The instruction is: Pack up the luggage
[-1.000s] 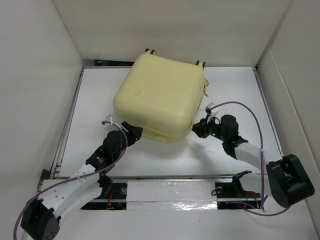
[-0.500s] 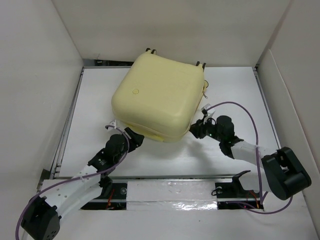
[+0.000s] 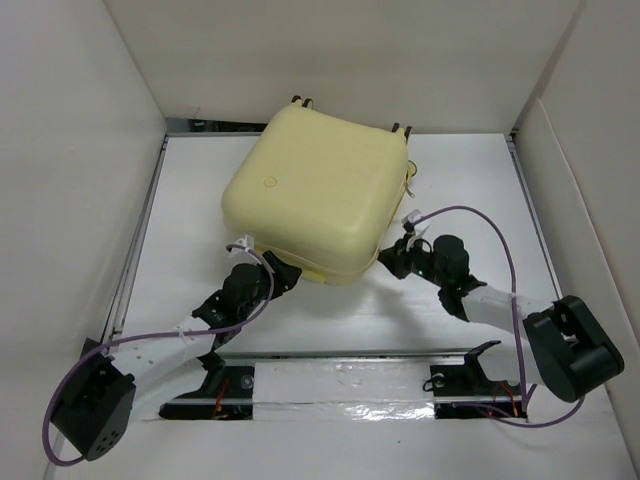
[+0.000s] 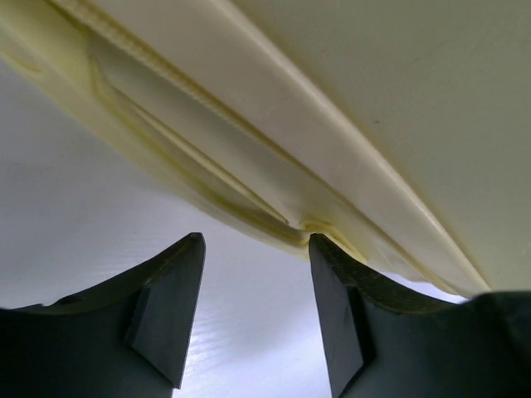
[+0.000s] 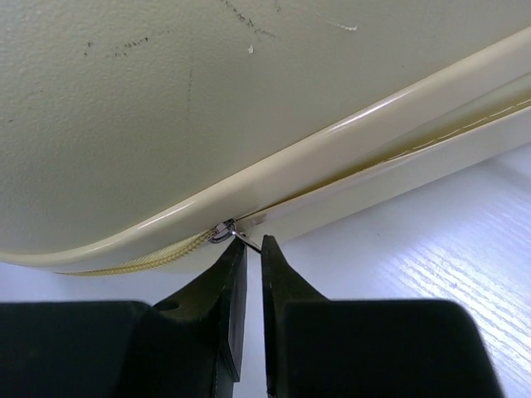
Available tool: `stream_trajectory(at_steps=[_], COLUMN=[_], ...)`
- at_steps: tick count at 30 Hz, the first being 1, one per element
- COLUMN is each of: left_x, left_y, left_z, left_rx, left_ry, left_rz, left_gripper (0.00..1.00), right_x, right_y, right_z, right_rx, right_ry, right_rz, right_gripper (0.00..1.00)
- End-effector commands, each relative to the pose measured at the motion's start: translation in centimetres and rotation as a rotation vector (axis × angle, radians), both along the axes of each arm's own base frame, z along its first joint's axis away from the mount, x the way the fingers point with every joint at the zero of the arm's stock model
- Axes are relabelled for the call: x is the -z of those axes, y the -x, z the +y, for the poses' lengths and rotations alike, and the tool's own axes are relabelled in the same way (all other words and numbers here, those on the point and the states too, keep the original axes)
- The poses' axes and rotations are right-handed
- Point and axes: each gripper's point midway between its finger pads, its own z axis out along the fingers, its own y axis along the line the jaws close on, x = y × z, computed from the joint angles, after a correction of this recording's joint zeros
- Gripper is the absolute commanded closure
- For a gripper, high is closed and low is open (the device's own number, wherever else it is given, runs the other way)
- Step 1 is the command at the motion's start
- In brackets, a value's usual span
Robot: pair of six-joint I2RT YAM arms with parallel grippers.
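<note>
1. Fingers of my left gripper (image 4: 255, 245), lower left of frame, stand apart at the near edge of the luggage (image 3: 315, 190).
2. Right gripper (image 5: 249, 246) fingers pinch the zipper pull (image 5: 226, 233).
3. Luggage lies closed, upper centre.

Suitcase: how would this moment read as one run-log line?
luggage lid down on table | left gripper open at its near edge | right gripper pinching zipper pull at near-right corner
</note>
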Motion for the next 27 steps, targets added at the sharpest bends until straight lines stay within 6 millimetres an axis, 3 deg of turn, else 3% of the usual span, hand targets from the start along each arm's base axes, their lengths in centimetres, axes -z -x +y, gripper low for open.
stream_trajectory(at_steps=[1,8,13,19,23,27], left_x=[-3.8,-5.1,-6.9,-6.6,-7.0,-7.1], left_y=[-1.5,-1.9,-3.6,-4.7,-5.1,-4.9], left_z=[-1.8,-3.3,-4.0,-4.9,-5.1,-6.1], left_rx=[0.029,0.075,0.053,0.050,0.043,0.088], left_ry=[0.088,0.154,0.180,0.184,0.188,0.216], left_rz=[-0.113,-0.166,-0.212,-0.198,-0.205,-0.198], left_gripper=[0.51,0.55,0.55,0.55,0.56,0.57], right_x=[-4.9,-2.5,0.3,1.9,0.9,-0.1], right_y=[-0.8,2.4,6.9,11.1,13.2,13.3], right_z=[1.4,2.5,3.9,5.1,7.0,10.1], right_rx=[-0.019,0.014,-0.011,-0.028,-0.081,-0.048], right_ry=[-0.119,-0.058,-0.010,0.043,0.036,-0.010], right_rz=[-0.170,-0.028,0.126,0.229,0.248,0.263], right_gripper=[0.96,1.00,1.00,1.00,1.00,1.00])
